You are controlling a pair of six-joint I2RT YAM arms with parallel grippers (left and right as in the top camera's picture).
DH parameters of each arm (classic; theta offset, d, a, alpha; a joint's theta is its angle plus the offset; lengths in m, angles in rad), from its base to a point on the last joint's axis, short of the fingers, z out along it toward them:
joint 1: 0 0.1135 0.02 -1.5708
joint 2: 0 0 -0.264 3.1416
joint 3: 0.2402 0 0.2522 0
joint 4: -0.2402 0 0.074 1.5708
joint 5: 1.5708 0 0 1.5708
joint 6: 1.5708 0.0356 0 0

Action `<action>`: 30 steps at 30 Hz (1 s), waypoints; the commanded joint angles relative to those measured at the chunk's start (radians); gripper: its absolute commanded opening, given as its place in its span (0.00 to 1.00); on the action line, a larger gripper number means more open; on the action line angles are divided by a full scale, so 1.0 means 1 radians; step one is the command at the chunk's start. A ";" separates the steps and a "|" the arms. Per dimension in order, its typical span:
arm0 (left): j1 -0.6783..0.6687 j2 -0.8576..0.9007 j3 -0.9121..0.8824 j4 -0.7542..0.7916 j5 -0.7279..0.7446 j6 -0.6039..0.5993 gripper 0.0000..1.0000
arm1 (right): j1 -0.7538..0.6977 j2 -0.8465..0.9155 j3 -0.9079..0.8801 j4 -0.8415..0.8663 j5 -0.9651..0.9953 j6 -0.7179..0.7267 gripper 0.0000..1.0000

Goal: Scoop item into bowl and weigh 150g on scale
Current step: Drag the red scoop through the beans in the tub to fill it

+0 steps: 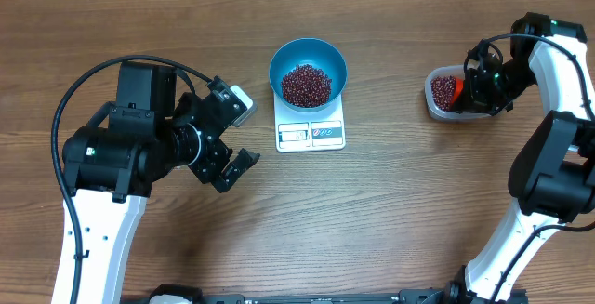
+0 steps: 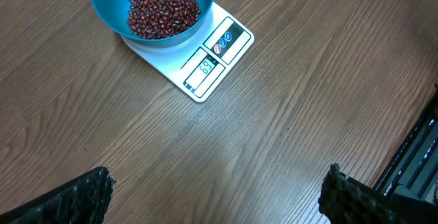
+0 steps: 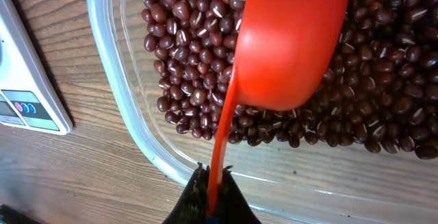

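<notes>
Overhead, left claw (image 1: 244,135) hovers spread near scale (image 1: 310,134); right claw (image 3: 211,202) clamps red scoop (image 3: 291,39) over beans (image 3: 191,66) in tub (image 3: 137,125).

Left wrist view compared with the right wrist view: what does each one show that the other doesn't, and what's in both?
Only the left wrist view: the blue bowl standing on the scale, the scale's display, and the left end effector open above the table. Only the right wrist view: the right end effector shut on the handle of a red scoop, whose cup is down at the heap in a clear tub. Both: beans, part of the scale, and the table.
</notes>
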 commanded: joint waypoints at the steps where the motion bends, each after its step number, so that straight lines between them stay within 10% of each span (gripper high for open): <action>1: 0.004 0.002 0.014 0.000 0.015 0.022 1.00 | 0.007 0.012 -0.014 0.002 -0.035 0.009 0.04; 30: 0.004 0.002 0.014 0.000 0.015 0.022 0.99 | -0.097 0.013 -0.016 -0.024 -0.316 -0.040 0.04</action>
